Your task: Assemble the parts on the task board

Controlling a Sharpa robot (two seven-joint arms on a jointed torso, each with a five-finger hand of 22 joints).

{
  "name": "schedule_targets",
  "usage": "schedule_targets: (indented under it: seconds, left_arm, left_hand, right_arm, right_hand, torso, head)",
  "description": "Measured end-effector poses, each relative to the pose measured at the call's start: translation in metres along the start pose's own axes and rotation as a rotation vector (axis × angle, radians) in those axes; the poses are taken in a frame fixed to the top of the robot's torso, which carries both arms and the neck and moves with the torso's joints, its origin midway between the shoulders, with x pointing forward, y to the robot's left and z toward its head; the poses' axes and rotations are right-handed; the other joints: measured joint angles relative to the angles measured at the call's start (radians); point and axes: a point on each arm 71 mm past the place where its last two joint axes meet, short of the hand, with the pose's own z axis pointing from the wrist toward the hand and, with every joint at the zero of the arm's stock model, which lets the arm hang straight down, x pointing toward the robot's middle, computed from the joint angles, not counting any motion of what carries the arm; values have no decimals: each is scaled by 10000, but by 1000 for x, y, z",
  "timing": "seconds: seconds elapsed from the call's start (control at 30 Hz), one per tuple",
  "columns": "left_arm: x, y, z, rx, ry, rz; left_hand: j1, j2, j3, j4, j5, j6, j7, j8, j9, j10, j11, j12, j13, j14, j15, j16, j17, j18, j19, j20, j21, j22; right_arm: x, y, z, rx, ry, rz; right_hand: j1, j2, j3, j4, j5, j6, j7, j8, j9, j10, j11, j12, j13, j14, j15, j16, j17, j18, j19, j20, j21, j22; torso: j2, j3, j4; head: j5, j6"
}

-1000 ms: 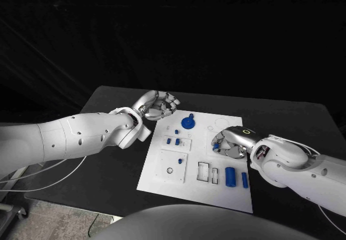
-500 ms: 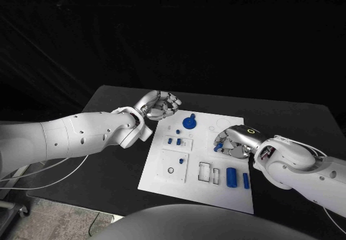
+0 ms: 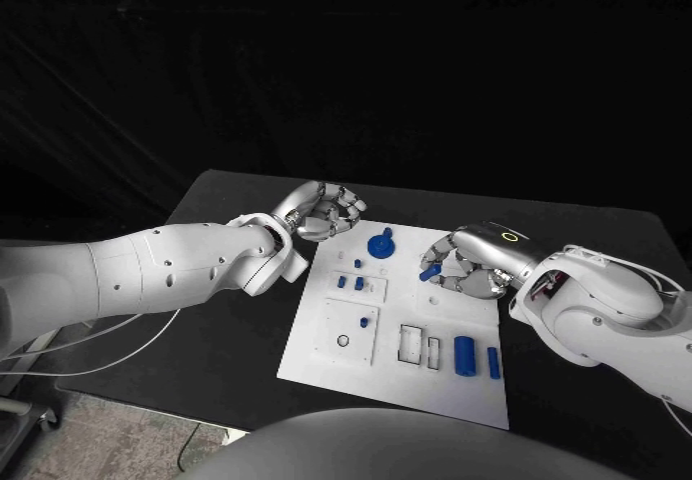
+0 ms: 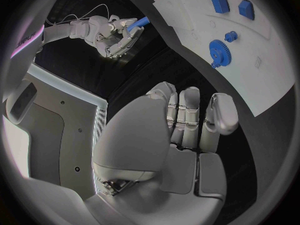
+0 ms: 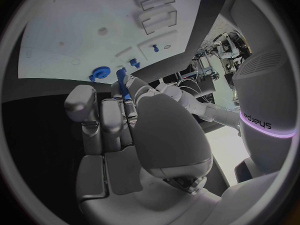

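We see the right silver many-fingered hand point(image 3: 473, 268) raised over the far right part of the flat white rectangular task board point(image 3: 361, 372), pinching a small blue peg-shaped part point(image 3: 430, 271) at its fingertips; the right wrist view shows the same blue peg point(image 5: 122, 82) sticking out past the fingers point(image 5: 106, 116). The left silver hand point(image 3: 323, 211) hovers curled in at the board's far left corner, holding nothing, fingers point(image 4: 187, 115) folded toward the palm.

We judge the step in hand as carrying the peg to its seat. To do it well we'd keep the pinch firm, hold the peg upright, line it over the right hole before lowering, and go straight down without dragging across the board. Which hole it belongs to we cannot tell. The left hand should keep clear of the blue gear.

The peg is short, slim, solid blue, tilted in the grip, clear of the board. A round blue toothed gear with a handle point(image 3: 381, 245) sits on the board's far side, just beside the left hand. Two small blue blocks point(image 3: 351, 283) lie in a recessed frame near the middle, and two blue cylinders point(image 3: 473, 356) lie on the near right side, well apart from both hands.
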Motion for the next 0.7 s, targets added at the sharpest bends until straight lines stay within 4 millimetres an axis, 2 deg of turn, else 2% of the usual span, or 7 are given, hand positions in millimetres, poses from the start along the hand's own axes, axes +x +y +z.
schedule_targets:
  seconds: [0.2,0.33,0.43,0.6,0.7]
  left_arm:
    - [0,1,1,-17,2,6]
    - [3,1,1,-25,41,-14]
    - [5,1,2,-14,81,-38]
    - [6,0,1,-15,132,-77]
    - [6,0,1,-21,145,-85]
  left_hand:
    - [0,0,0,0,0,0,-1,0,0,0,0,0,-8,-35,35,0,-34,1,-29,-29,-38,-1]
    - [0,0,0,0,0,-4,3,0,-3,0,0,0,-9,-35,35,0,-62,1,-37,-37,-38,-1]
    - [39,-39,0,0,0,-37,36,0,-9,0,0,0,-9,-97,20,-40,-113,2,-58,-16,-91,-1]
    - [39,-39,0,0,0,-37,35,0,-21,0,0,0,-20,-188,31,-94,-241,1,-108,-36,-125,-1]
    - [39,-39,0,0,0,-37,35,0,-21,0,0,0,-19,-201,18,-120,-285,1,-144,-1,-152,-1]
  right_arm:
    - [8,41,20,-1040,600,91]
    - [24,67,36,-1700,978,74]
    - [36,78,46,-1979,1271,18]
    - [59,93,58,-2293,1709,-110]
    - [66,97,63,-2403,1838,-270]
  right_hand:
    - [-73,-73,15,-15,117,-2,0,-2,106,79,64,-9,-5,0,0,0,63,0,0,0,118,-1]
    - [-31,-192,110,-111,354,-2,-1,-3,279,138,31,-82,-5,-35,-35,0,14,0,0,1,119,-1]
    - [-30,-273,166,-166,391,0,-3,-93,294,173,65,-130,-7,-70,-70,-99,-96,2,-36,-35,118,-1]
    - [-41,-364,208,-208,392,-40,38,-171,293,177,64,-223,-30,-177,-27,-193,-205,2,-108,-7,-11,-2]
    - [-42,-462,239,-238,411,-38,38,-187,289,232,20,-233,-44,-195,-15,-256,-284,2,-127,-14,-54,-2]
  torso:
    - [1,26,2]
    - [1,26,6]
    - [7,17,15]
    - [19,12,23]
    - [22,12,23]
  head:
    - [64,0]
    - [69,0]
    - [70,0]
    - [111,0]
    - [144,0]
